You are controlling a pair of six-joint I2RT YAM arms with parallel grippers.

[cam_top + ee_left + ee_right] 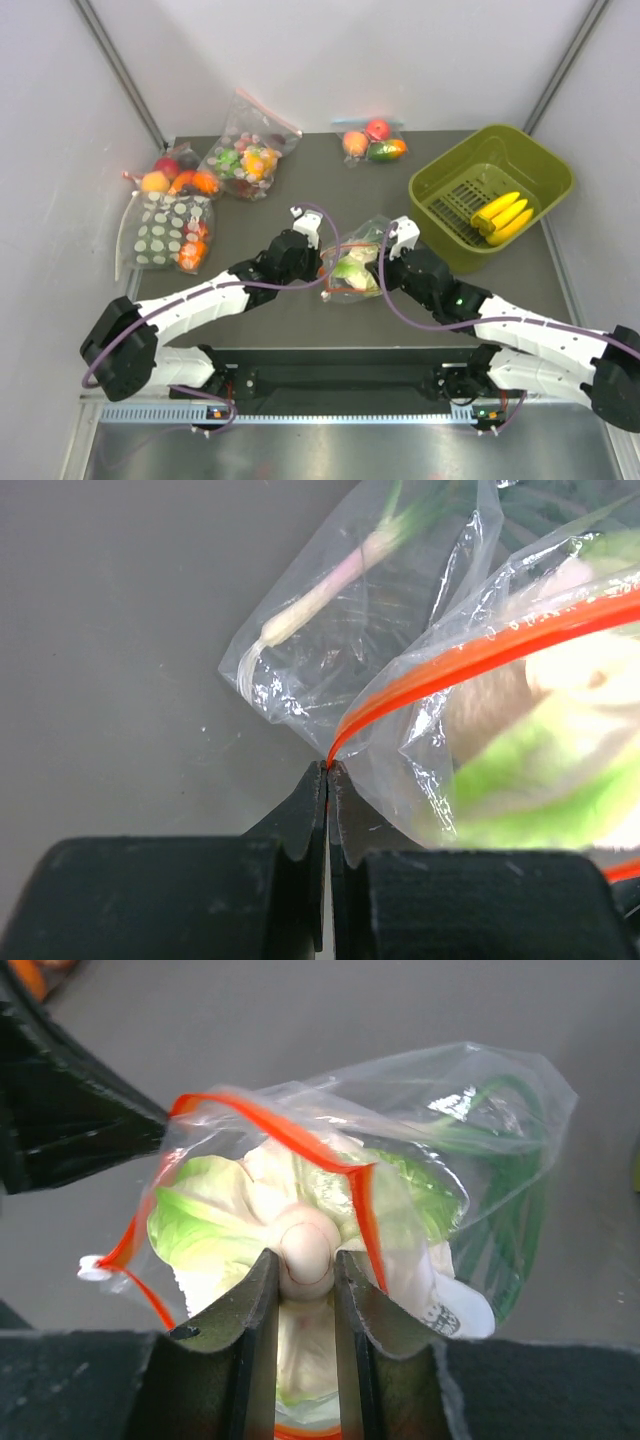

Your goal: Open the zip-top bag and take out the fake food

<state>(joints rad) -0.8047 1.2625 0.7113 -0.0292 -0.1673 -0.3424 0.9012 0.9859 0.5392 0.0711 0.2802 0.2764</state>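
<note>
Closest to the lens in the right wrist view, the two black fingers of the right hand [305, 1258] are clamped on the pale round stem of the lettuce head [210, 1215], reaching through the open mouth of the zip-top bag [490, 1110]. In the left wrist view the left hand [327, 771] is pressed together on the end of the red-orange zip strip [480, 652], at the corner of the bag. From above, the bag lies on the dark desk [300, 320] between the two hands, near the middle. The lettuce sits mostly inside it, while the bananas [502, 217] lie in the olive green basket [545, 165] at the right side, and a green onion is still in the bag too. The step in hand seems to be drawing the lettuce out. To do it well, the left hand should hold the corner firmly and low on the desk, and the right hand should pull straight back through the mouth, slowly, so the leaves do not catch on the strip. The stem is smooth and round, so it may slip, and the light bag may lift with the food. No brand or label can be read; small dark marks on a white part beside the right finger are too blurred.
</note>
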